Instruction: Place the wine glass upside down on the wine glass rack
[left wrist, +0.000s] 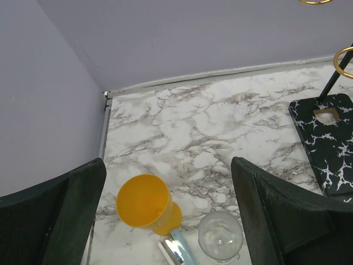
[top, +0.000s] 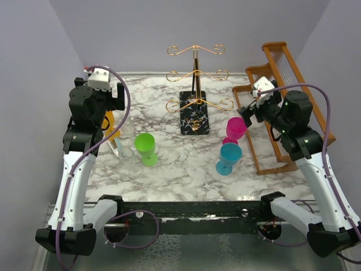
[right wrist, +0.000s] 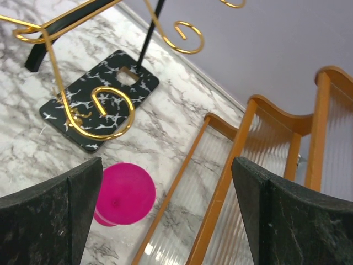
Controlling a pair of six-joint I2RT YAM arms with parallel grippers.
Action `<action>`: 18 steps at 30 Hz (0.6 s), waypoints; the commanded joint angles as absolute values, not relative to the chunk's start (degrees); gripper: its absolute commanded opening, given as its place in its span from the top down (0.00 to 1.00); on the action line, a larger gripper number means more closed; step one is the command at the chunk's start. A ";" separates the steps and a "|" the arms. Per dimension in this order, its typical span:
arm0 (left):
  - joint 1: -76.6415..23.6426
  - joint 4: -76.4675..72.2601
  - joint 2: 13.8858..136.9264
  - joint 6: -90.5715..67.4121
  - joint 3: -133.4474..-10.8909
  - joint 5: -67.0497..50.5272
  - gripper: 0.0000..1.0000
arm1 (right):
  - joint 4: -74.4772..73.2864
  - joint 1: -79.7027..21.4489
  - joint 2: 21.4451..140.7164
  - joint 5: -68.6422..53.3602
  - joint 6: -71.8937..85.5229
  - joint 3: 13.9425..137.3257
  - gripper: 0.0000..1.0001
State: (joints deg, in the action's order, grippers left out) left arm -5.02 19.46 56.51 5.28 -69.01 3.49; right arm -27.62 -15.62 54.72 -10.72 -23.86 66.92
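Rack status: wine glass rack (top: 194,84) stands at 12 o'clock on the marble table (top: 186,169), gold scroll arms bare, black speckled base (top: 193,113) flat on the marble; no glass hangs on it. Left gripper (top: 118,97) is up at 9 o'clock, jaws spread wide, nothing between them; its wrist view (left wrist: 168,212) looks at a slant on the orange glass (left wrist: 144,201), which sits tilted near the left table edge, mouth toward the camera. Clear glass piece (left wrist: 220,237) is just beside it at its 4 o'clock; can't tell if it's a separate glass or part of the orange one. Green glass (top: 145,145) stands upright at 7 o'clock of the rack base, well apart from it. Right gripper (top: 246,113) is at 3 o'clock, jaws also wide and empty, hanging over the magenta glass (top: 236,129), upright between rack base and wooden slatted rack (top: 271,53). Right wrist view (right wrist: 165,215) shows that glass at the lower left (right wrist: 126,193), not touching either finger. Cyan glass (top: 230,155) stands upright just beside the magenta one, at its 6 o'clock.
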 commanded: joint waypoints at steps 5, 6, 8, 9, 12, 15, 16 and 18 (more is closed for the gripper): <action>-5.36 21.58 58.23 7.22 -73.26 -2.62 0.01 | -35.96 -16.00 55.73 -25.48 -32.66 68.73 0.01; -5.36 21.83 58.33 7.30 -73.41 -3.28 0.01 | -36.87 -16.00 55.73 -26.60 -33.22 68.80 0.00; -5.36 22.51 58.80 7.65 -73.92 -4.41 0.01 | -39.13 -16.00 55.66 -29.51 -34.85 68.83 0.00; -5.36 22.87 59.02 7.70 -74.14 -4.87 0.01 | -40.55 -16.00 55.45 -30.96 -35.90 68.82 0.01; -5.36 23.00 59.59 7.77 -73.90 -6.58 0.01 | -44.87 -15.99 54.90 -34.41 -39.55 68.14 0.00; -5.36 22.91 60.01 8.18 -73.30 -8.55 0.01 | -47.73 -16.00 54.15 -35.78 -41.44 67.49 0.00; -5.36 22.91 60.09 8.17 -73.04 -9.18 0.01 | -48.11 -15.97 53.88 -35.90 -41.78 67.23 0.01; -5.35 22.60 60.35 8.30 -72.28 -10.45 0.01 | -48.18 -16.00 53.15 -36.24 -41.92 66.46 0.00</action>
State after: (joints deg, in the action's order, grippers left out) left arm -5.02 22.59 60.18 7.46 -72.62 -5.74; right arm -44.25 -15.70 55.33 -31.86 -38.70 67.18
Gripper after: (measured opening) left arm 0.990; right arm 0.994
